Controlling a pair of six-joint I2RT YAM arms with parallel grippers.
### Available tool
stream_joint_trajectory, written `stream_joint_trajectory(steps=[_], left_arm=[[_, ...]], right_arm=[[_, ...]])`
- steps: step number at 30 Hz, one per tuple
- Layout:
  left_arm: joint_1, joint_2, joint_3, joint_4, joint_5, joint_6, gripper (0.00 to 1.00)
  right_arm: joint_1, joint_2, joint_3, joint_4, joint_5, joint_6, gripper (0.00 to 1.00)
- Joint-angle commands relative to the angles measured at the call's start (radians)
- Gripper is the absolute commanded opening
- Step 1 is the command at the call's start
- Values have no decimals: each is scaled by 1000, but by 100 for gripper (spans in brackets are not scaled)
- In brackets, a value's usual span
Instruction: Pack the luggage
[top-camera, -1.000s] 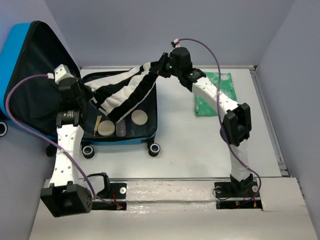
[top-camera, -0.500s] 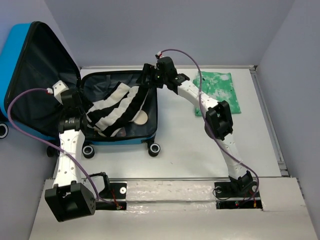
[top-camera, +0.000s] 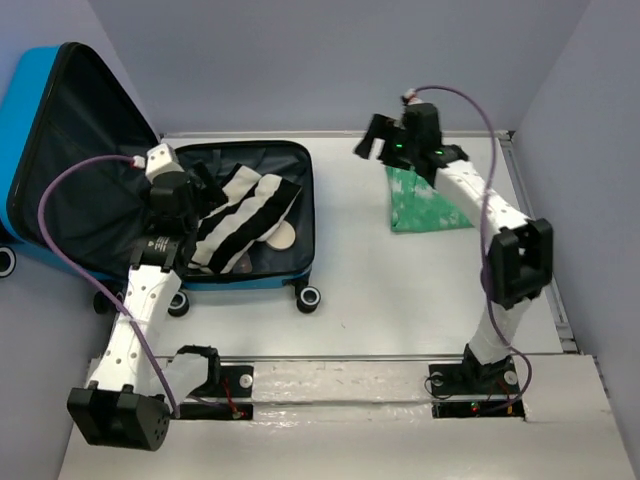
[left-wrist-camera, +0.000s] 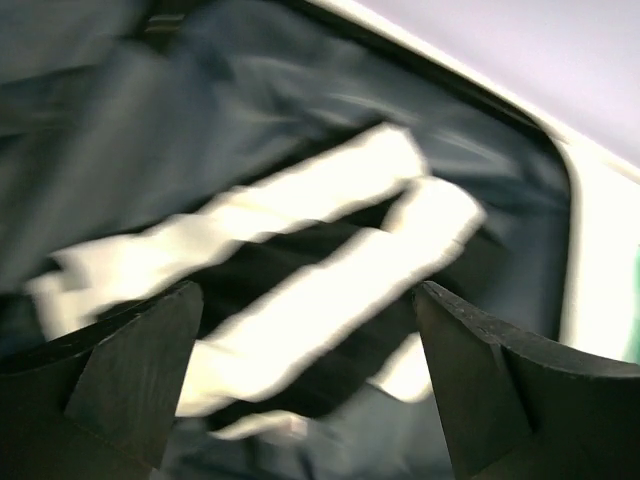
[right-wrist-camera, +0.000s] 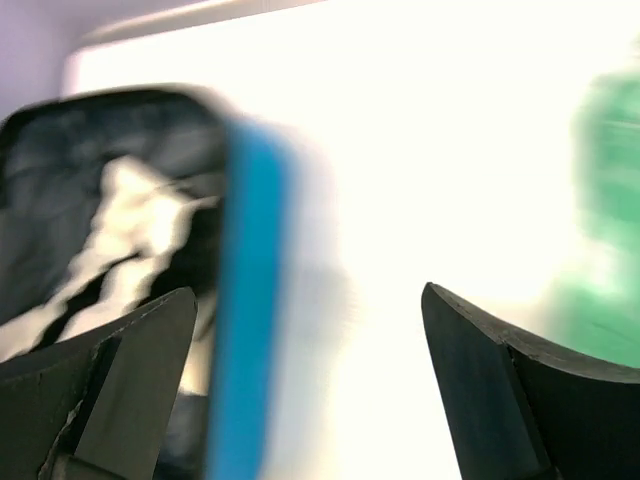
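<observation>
The blue luggage (top-camera: 25, 110) lies open at the table's left, its lid leaning up against the wall and its black lining showing. A black-and-white striped garment (top-camera: 240, 210) (left-wrist-camera: 320, 250) lies crumpled inside the lower half (top-camera: 300, 190). My left gripper (top-camera: 200, 185) (left-wrist-camera: 305, 380) hovers open well above the garment's left end, nothing between its fingers. My right gripper (top-camera: 372, 140) (right-wrist-camera: 305, 380) is open and empty above bare table, between the luggage's blue rim (right-wrist-camera: 245, 300) and the green garment (top-camera: 425, 195) (right-wrist-camera: 600, 220).
A round beige item (top-camera: 285, 236) shows in the luggage beside the striped garment. Black-and-white wheels (top-camera: 308, 297) stick out at the luggage's near edge. Grey walls close in the table on the left, back and right.
Both grippers opened and let go of the striped garment, which dropped into the luggage. The right arm swung right, away from the luggage toward the green garment. The left gripper shifted right.
</observation>
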Motion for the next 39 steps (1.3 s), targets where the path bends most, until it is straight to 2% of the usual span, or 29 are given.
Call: stream_joint_trajectory(steps=[1,2,3,4,7,8,10,13,15,18,21,22,23,25,27,29,35,39], left_arm=[[-253,-28,87,37,-56,-17,99],[-300,-13,94,50,-73,-28,99],[-349,-4,98,57,-87,-31,99],[-438,5,98,71,-113,-33,99],[-550,61,105,103,-156,-47,99],[-616,91,116,119,-162,-47,99],[-679,123,134,134,-178,-45,99],[-784,182,145,157,-172,-47,99],[-837,226,144,191,-152,-53,99],[-882,292,156,220,-145,-61,99],[-927,363,191,229,-139,-64,99],[-942,380,197,234,-136,-67,99],[-945,398,206,240,-132,-70,99],[-945,459,235,254,-113,-94,99],[-945,533,277,258,-99,-102,99],[-945,613,329,254,-98,-102,99],[-940,795,481,225,-135,-120,99],[-901,919,551,215,-110,-142,99]], right_arm=[[-247,-206,-402,137,104,77,100],[-342,-236,-468,161,102,112,100],[-384,-277,-528,177,92,126,100],[-419,-294,-638,200,81,135,100],[-482,-322,-774,246,128,150,100],[-505,-319,-792,252,207,163,100],[-548,-300,-817,260,220,183,100],[-645,-264,-846,301,145,221,100],[-657,-209,-814,301,135,201,100],[-667,-120,-754,281,60,183,94],[-667,-78,-716,270,33,198,83],[-667,-66,-693,266,23,196,75],[-667,-53,-687,261,9,203,66],[-667,-37,-696,269,-23,209,24],[-667,-52,-731,301,-59,218,12],[-667,-81,-811,342,-68,226,7],[-667,-315,-1068,441,-114,276,7],[-657,-479,-1281,474,-216,296,10]])
